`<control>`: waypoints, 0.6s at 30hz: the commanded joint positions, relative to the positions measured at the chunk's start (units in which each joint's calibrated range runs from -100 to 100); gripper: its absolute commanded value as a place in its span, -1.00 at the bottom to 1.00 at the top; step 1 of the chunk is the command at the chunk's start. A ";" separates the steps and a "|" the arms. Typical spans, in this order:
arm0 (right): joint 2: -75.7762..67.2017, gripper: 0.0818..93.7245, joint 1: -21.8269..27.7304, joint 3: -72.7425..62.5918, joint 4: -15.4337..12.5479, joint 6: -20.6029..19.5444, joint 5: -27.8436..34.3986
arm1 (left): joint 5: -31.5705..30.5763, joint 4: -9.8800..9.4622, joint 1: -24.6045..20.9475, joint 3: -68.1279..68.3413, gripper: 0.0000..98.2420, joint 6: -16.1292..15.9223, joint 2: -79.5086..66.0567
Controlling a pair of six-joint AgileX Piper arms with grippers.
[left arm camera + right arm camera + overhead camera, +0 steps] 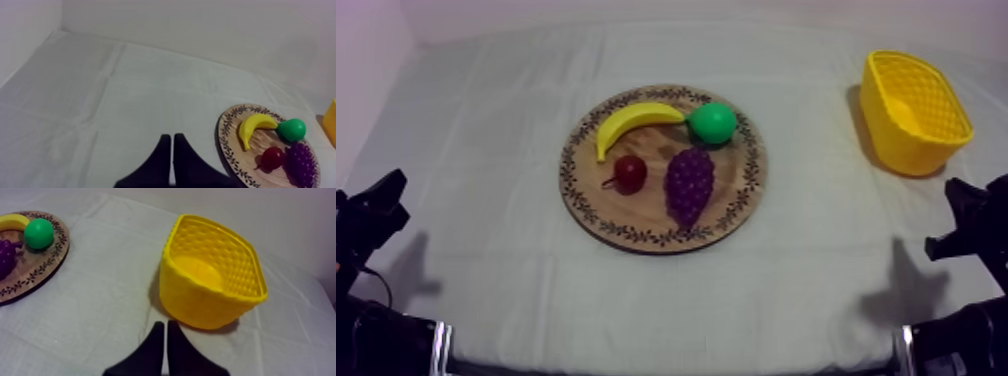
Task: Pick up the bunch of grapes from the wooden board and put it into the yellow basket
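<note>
The purple bunch of grapes (689, 184) lies on the round wooden board (736, 205) in the middle of the table, beside a small red fruit (629, 172), a banana (634, 121) and a green pear (713, 122). The yellow basket (913, 112) stands empty at the far right. My left gripper (378, 205) rests low at the left edge, my right gripper (966, 215) low at the right edge. In the left wrist view the fingers (172, 150) lie together as a narrow wedge, left of the board (229, 145) and grapes (300, 163). My right gripper (161, 338) is shut on nothing just before the basket (210, 290).
Grey-white cloth covers the table, with a pale wall behind it and at the far left. Open cloth lies between the board and the basket and along the front edge. In the right wrist view the board (37, 268) with the pear (39, 233) lies off beside the basket.
</note>
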 commanded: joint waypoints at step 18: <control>-0.01 -0.99 0.44 -0.05 -1.74 2.14 -1.16 | -0.03 0.00 0.00 -0.03 -1.00 0.01 0.00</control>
